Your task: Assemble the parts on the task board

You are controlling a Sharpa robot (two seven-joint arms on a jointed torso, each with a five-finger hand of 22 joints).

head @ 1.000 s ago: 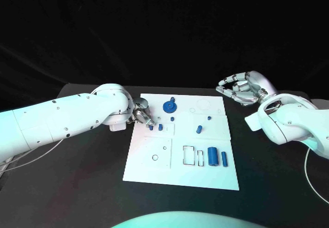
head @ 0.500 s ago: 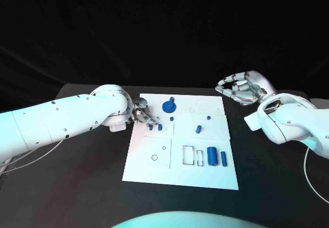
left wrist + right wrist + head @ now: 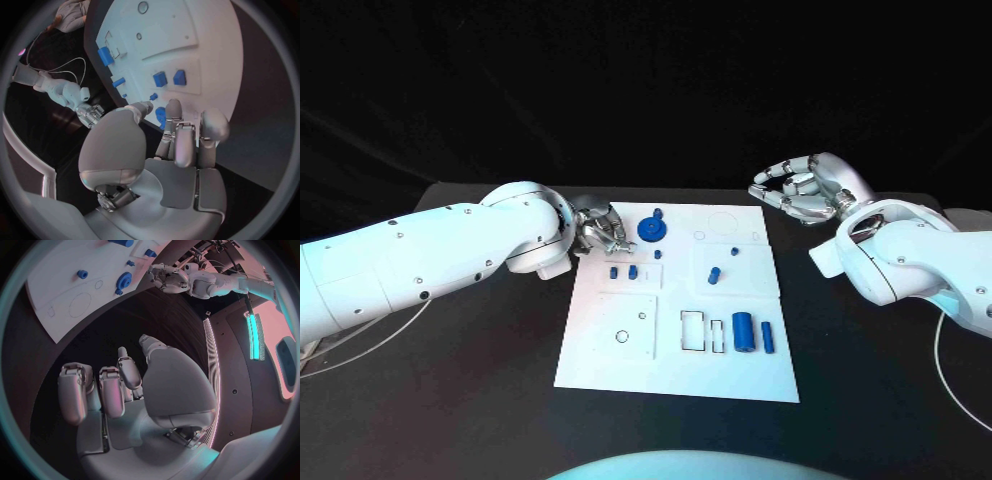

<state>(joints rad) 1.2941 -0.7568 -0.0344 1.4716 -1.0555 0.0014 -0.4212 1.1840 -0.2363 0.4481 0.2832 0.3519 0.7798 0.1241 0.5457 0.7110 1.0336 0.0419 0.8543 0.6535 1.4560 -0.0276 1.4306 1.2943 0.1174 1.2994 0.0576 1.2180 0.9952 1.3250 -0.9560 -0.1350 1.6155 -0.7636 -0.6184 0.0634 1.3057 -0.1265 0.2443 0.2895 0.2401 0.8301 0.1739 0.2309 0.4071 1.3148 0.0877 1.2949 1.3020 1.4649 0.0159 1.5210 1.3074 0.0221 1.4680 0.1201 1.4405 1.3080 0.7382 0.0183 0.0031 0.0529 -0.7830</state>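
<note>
The white task board [image 3: 678, 350] lies in the middle of the black table. My left hand [image 3: 599, 232] hovers at the board's far left corner, fingers loosely bent, holding nothing. Beside it lies a blue gear [image 3: 653, 229], also in the left wrist view [image 3: 160, 116], partly behind my fingers. Two small blue blocks [image 3: 623, 271] [image 3: 169, 78] stand just nearer than the hand. A tiny blue piece [image 3: 658, 254], a blue peg [image 3: 714, 275] and two blue cylinders [image 3: 754, 333] lie elsewhere on the board. My right hand [image 3: 805, 190] is raised off the board's far right corner, empty, fingers half bent and apart from the thumb.
Outlined slots [image 3: 702, 331] and a small ring hole [image 3: 625, 333] mark the board's near half; circle outlines [image 3: 727, 220] mark its far right. Black table [image 3: 459, 390] surrounds the board. A cable [image 3: 358, 335] trails under my left arm.
My left hand has drawn back from the two small blue blocks toward the board's far left corner. The blocks stay in place. The right hand has barely moved.
</note>
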